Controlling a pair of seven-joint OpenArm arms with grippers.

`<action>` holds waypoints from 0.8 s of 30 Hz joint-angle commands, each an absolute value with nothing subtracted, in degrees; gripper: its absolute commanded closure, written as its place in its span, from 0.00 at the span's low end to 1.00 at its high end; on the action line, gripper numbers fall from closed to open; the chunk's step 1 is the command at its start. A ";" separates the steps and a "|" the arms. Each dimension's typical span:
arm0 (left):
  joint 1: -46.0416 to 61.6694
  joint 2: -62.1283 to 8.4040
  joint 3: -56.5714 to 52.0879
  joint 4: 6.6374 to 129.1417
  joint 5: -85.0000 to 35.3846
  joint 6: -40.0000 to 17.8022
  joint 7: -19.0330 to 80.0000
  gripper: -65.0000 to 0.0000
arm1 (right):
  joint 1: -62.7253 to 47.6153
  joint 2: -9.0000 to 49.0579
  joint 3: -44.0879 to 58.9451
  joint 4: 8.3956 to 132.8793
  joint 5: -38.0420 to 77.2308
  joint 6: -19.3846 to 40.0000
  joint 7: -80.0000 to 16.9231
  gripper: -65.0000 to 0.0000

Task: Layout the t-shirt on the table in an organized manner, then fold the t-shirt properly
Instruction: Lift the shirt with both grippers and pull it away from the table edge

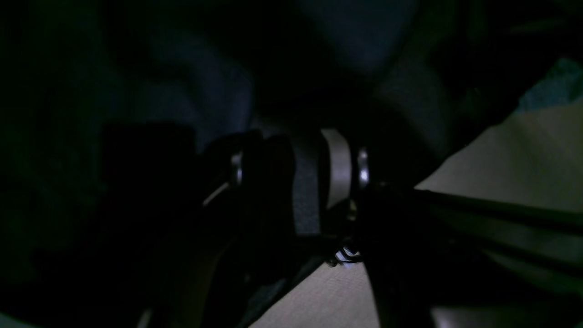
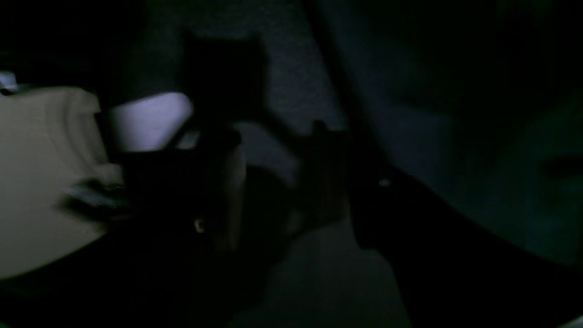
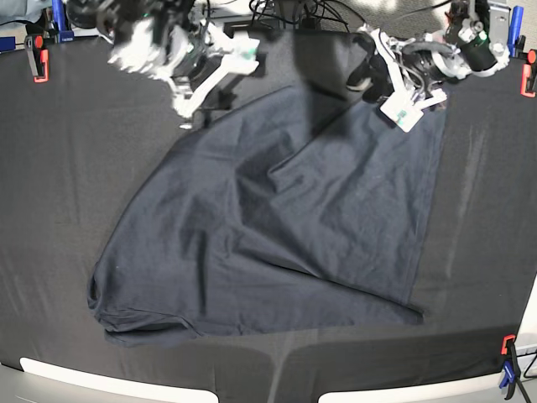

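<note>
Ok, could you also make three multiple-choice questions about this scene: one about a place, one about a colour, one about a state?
1. Where are the left gripper and the right gripper?
A. At the far edge of the t-shirt
B. At its near edge
C. Below the table

2. What colour is the table cover?
A. White
B. Black
C. Green

3. How does the t-shirt lie?
A. Folded into a small square
B. Spread out, with creases
C. Hanging off the table

Answers: 1 A, both grippers are at the shirt's far edge in the base view; 2 B, the cloth around the shirt is black; 3 B, the shirt covers a wide area and shows diagonal creases.
</note>
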State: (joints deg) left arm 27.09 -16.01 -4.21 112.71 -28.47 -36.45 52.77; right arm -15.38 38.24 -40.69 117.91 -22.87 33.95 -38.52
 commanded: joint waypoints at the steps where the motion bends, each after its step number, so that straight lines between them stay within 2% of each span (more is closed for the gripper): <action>1: 26.98 -16.23 -4.47 113.67 -29.41 -36.64 51.79 0.72 | -14.57 39.31 -41.34 118.87 -25.58 30.74 -37.08 0.49; 6: 26.98 -16.23 -4.47 113.67 -29.41 -36.67 51.77 0.72 | -12.40 40.01 -43.18 116.99 -31.42 24.10 -35.99 0.49; 12: 27.00 -16.23 -4.47 113.67 -29.41 -36.67 51.42 0.72 | -9.02 39.94 -43.11 112.60 -31.31 23.97 -35.11 0.59; 21: 26.98 -16.23 -4.47 113.67 -29.39 -36.67 50.94 0.72 | -8.56 39.83 -43.16 107.28 -31.20 24.82 -31.86 0.59; 24: 26.98 -16.23 -4.47 113.67 -29.41 -36.67 50.94 0.72 | -8.56 39.83 -43.16 105.86 -31.35 22.65 -31.09 0.59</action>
State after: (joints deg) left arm 27.11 -16.01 -4.21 112.71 -28.47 -36.45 52.31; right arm -8.88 39.20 -43.42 105.60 -31.31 23.29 -30.68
